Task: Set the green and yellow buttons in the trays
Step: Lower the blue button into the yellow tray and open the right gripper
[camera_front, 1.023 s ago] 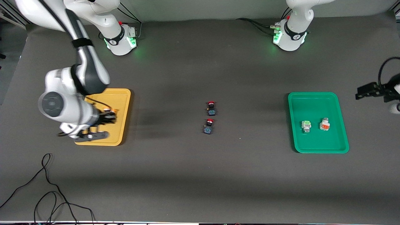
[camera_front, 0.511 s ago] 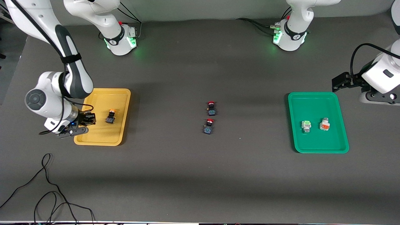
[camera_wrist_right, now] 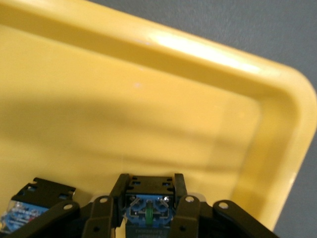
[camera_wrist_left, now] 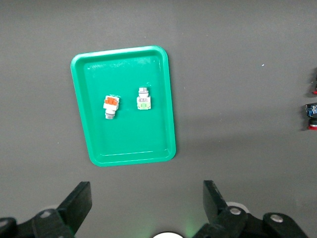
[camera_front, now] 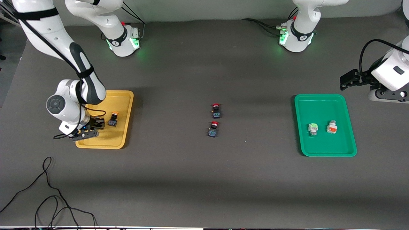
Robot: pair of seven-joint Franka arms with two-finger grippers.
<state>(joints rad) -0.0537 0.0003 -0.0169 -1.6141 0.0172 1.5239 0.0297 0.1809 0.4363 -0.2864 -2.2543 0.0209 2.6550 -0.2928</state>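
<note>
My right gripper [camera_front: 95, 125] hangs low over the mustard yellow tray [camera_front: 104, 143]. In the right wrist view this gripper [camera_wrist_right: 147, 196] is shut on a black-and-blue button [camera_wrist_right: 148, 209] whose cap is hidden. A yellow-capped button [camera_front: 113, 118] lies in that tray beside the gripper, and its body [camera_wrist_right: 22, 214] shows in the wrist view too. The green tray [camera_front: 319, 147] [camera_wrist_left: 129, 151] holds a white button with a green face [camera_front: 313, 128] [camera_wrist_left: 143, 99]. My left gripper [camera_front: 348, 79] [camera_wrist_left: 147, 203] is open and empty, raised past the green tray toward the left arm's end.
A white button with an orange face [camera_front: 332, 127] [camera_wrist_left: 111, 105] lies beside the green one in the green tray. Two red-capped black-and-blue buttons [camera_front: 216, 110] [camera_front: 213, 129] sit mid-table. Loose black cable [camera_front: 48, 195] trails near the front edge at the right arm's end.
The right arm has dropped lower over the yellow tray, uncovering the yellow-capped button, and its gripper stays shut. The left arm has lifted and drawn closer to the green tray and toward the bases.
</note>
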